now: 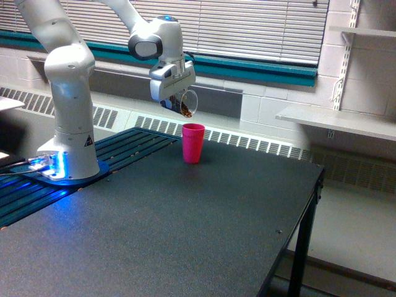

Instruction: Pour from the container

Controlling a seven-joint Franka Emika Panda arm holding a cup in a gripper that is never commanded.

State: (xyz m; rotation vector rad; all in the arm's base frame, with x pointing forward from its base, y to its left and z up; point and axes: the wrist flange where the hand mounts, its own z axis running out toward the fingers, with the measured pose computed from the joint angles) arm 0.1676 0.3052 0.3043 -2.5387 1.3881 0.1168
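Observation:
The container point(186, 103), a small clear plastic cup with brown granular bits inside, hangs tilted on its side with its mouth toward the exterior view's right and slightly down. My gripper point(176, 99) is shut on it, holding it above and a little to the left of the pink cup point(193, 143). The pink cup stands upright on the dark table point(185, 229). The brown bits lie at the container's lower rim. The fingertips are partly hidden behind the cup.
The arm's white base point(68, 154) stands on the table at the exterior view's left, with a blue light at its foot. Window blinds, a radiator grille and wall shelves point(337, 120) lie behind. The table's edge point(297, 235) drops off at the right.

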